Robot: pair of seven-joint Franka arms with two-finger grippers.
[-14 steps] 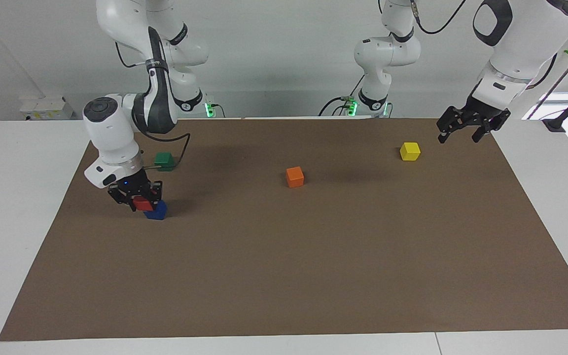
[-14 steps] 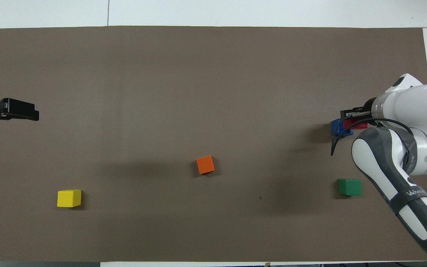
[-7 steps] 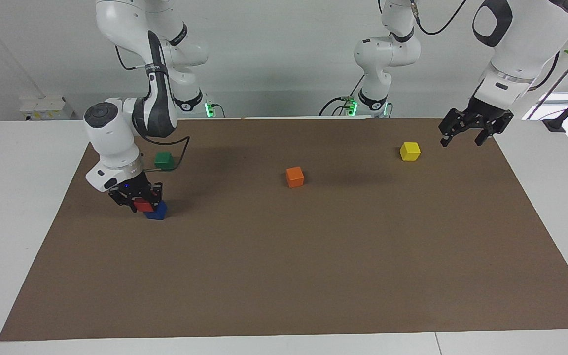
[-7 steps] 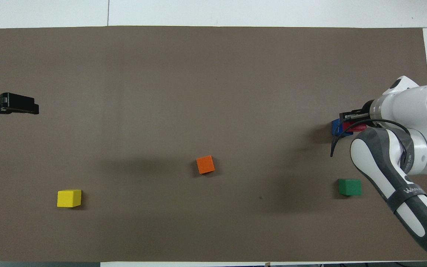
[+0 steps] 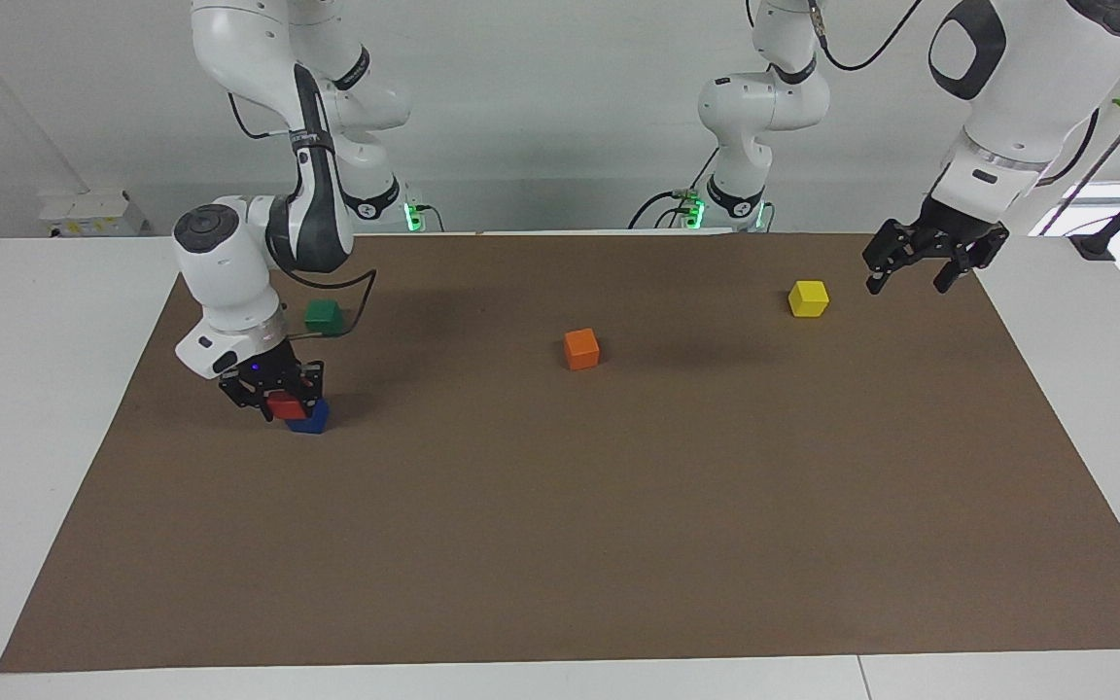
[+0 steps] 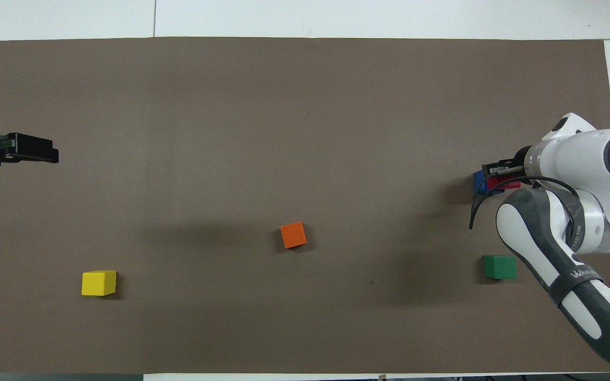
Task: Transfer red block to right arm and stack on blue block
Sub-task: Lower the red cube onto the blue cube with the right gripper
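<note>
Two arms noted: our right gripper (image 5: 280, 397) grips the red block (image 5: 284, 404), low over the blue block (image 5: 310, 417) at three o'clock in the overhead view. We judge stacking underway; next: square up, lower, release. Left gripper (image 5: 922, 261) waits, jaws spread.

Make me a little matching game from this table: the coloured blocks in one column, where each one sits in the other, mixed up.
Things:
1. red block
2. green block
3. orange block
4. yellow block

Places:
A. mid-table
B. toward the left arm's end, beside the open left gripper
C. in the right gripper, over the blue block
D. on the table, nearer the robots than the blue block

Pairs: 1-C, 2-D, 3-A, 4-B
</note>
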